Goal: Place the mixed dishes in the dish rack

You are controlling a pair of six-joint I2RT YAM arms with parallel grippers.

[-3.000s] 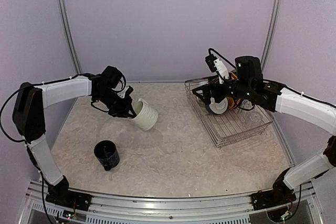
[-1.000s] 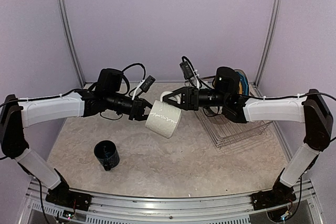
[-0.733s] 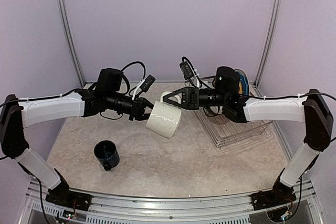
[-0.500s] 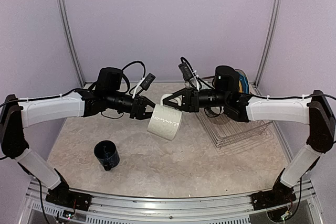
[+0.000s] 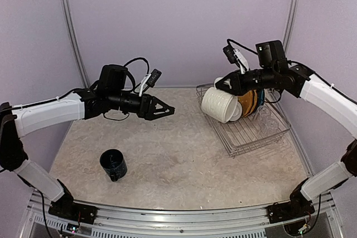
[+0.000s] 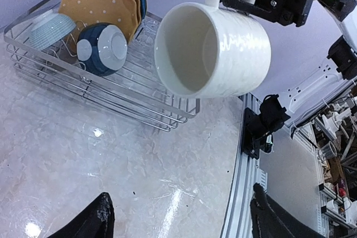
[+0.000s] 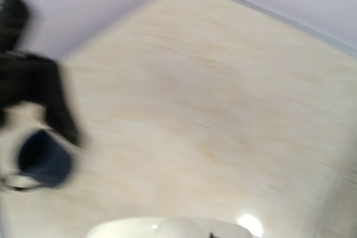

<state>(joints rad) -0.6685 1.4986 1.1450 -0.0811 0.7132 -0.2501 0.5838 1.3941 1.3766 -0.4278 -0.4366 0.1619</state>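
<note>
- Rack [image 5: 252, 135]: I see it at the table's [image 5: 184, 149] far right, with a yellow dotted plate [image 6: 103, 4] on edge inside.
- Cream mug [image 5: 220, 106]: in the air on its side by the rack's left end.
- Dark blue mug [image 5: 113, 164]: upright on the table, near left, well apart from the rack.
- My right claw [image 5: 222, 85]: clamped on the cream mug's handle.
- My left claw [image 5: 167, 111]: fingers apart, holding nothing.

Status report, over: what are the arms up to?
Left jaws open, empty. Right jaws shut on cream mug handle, mug aloft beside rack. Dark mug on table. Nothing blocking.
</note>
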